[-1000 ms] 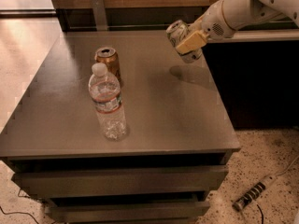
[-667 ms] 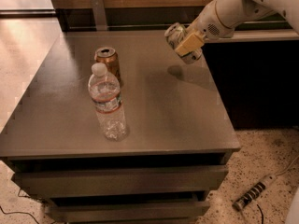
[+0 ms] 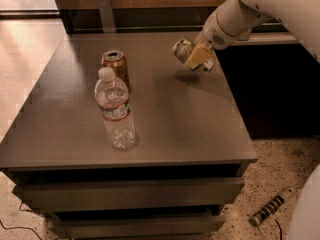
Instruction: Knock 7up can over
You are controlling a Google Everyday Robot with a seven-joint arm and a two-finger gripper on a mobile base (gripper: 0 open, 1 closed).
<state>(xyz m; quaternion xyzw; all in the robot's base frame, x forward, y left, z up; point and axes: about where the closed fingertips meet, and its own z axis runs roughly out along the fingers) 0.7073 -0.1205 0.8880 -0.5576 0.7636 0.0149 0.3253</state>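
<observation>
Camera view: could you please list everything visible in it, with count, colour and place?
7up can: one, pale silvery with green marks, tilted in the tool, off the tabletop near its far right.
copper can: one, copper-orange, upright, far left-centre of the table, just behind the water bottle.
water bottle: one, clear with a white cap, upright, left-centre, nearer the front.
table: one, dark grey-brown, drawers below.
cabled device: one, dark, rod-shaped, lying on the speckled floor at lower right.
arm: one, white, reaching in from the upper right.
tool: one, yellowish, shut on the 7up can above the table's far right.
</observation>
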